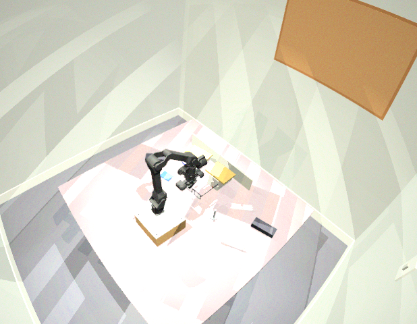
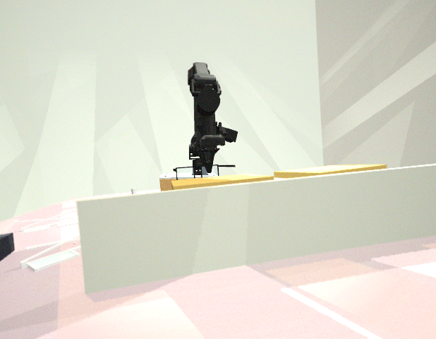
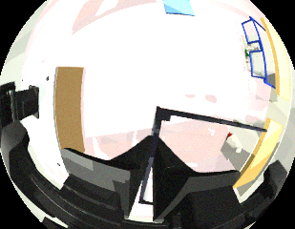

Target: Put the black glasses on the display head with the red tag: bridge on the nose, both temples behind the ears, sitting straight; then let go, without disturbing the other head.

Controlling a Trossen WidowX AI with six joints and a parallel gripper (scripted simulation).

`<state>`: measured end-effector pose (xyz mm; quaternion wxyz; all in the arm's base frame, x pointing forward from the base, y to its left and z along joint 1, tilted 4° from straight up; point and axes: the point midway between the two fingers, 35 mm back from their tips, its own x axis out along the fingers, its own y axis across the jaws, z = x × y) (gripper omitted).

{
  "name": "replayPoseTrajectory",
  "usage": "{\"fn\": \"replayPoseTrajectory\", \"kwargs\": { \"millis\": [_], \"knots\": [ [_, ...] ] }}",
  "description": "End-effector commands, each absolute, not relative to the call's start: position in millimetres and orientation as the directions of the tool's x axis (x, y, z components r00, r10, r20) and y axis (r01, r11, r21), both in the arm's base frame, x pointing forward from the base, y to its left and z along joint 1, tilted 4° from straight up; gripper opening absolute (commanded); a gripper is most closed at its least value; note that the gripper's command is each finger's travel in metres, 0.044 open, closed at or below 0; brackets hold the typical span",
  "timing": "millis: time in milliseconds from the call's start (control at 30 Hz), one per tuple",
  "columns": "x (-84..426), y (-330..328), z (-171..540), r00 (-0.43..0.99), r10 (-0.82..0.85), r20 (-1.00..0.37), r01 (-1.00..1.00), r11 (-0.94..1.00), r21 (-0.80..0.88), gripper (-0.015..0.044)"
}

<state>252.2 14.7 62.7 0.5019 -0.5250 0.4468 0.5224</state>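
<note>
From my station I have the claw point(image 1: 191, 185) point(image 2: 209, 171) point(image 3: 154, 139) clenched on the front of the black glasses point(image 1: 208, 191) point(image 2: 177, 173) point(image 3: 209, 117). The arm point(image 1: 156, 181) point(image 2: 203, 120) arches out from its block point(image 1: 171, 233) point(image 2: 165, 184) point(image 3: 70, 110), and I have the claw pointing down, with the glasses off the counter point(image 1: 131, 258) point(image 2: 211, 310) point(image 3: 118, 48).

My wrist view shows one temple reaching toward the side where the red tag point(image 3: 229, 135) sits on a pale head point(image 3: 237, 143). The glasses are apart from that head, neither on its nose nor behind its ears. The head is small and washed out, so I can't tell which way its face is turned.

A yellow board point(image 1: 220, 171) point(image 2: 225, 179) point(image 3: 259, 155) is near the tagged head. Farther along I see blue glasses point(image 3: 265, 62) at the other head point(image 3: 252, 48), with a second yellow board point(image 2: 329, 169) point(image 3: 277, 62) beside them. A pale panel point(image 1: 241, 177) point(image 2: 211, 233) stands upright behind the boards as I look from the block, and in the exterior view it hides both heads from me. A light-blue pad point(image 1: 165, 175) point(image 3: 179, 7) lies between the arm and the boards, and a dark box point(image 1: 264, 227) point(image 2: 2, 247) rests well apart from the claw.
</note>
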Motion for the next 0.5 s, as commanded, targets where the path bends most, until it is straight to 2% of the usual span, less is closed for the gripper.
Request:
{"fn": "replayPoseTrajectory", "kwargs": {
  "millis": [0, 467],
  "knots": [
    [252, 15, 57, 0.047, 0.068, -0.997, -0.994, -0.099, -0.054, 0.0],
    [253, 16, 45, 0.043, 0.069, -0.997, -0.994, -0.099, -0.05, 0.0]
  ]
}}
